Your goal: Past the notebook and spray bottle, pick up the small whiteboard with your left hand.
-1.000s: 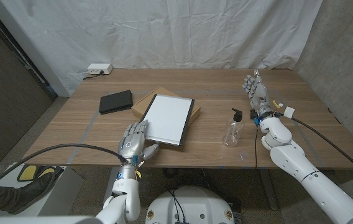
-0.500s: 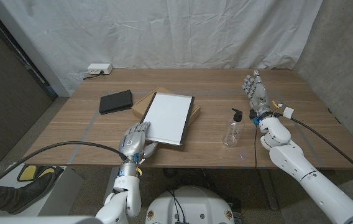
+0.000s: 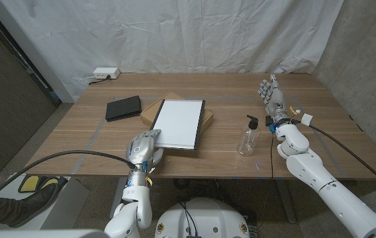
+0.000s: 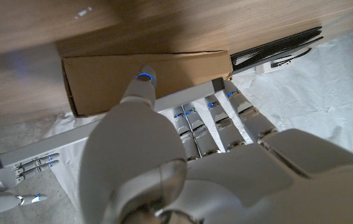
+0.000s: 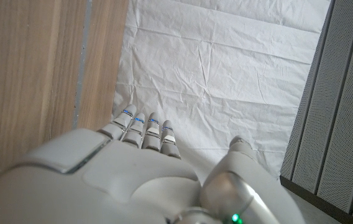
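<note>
The left hand (image 3: 143, 149) is at the near edge of the small whiteboard (image 3: 177, 123), its fingers (image 3: 149, 135) curled over the board's near left corner; in the left wrist view the thumb (image 4: 140, 87) lies over one face of the board while the other fingers reach past its edge on the other side, so the hand grips the whiteboard at that edge. The whiteboard lies in the middle of the wooden table (image 3: 320, 125), on top of a brown cardboard piece (image 3: 153, 109) that shows along its left and far sides. Its long axis runs from the near edge toward the far edge of the table, tilted slightly to the right at the far end, white face up. The black notebook (image 3: 122, 107) lies just left of the cardboard, and the clear spray bottle (image 3: 247, 138) stands to the right of the board, well apart from it. The right hand (image 3: 273, 99) stands upright at the table's right side with fingers extended and apart, holding nothing, near the spray bottle but not touching it.
</note>
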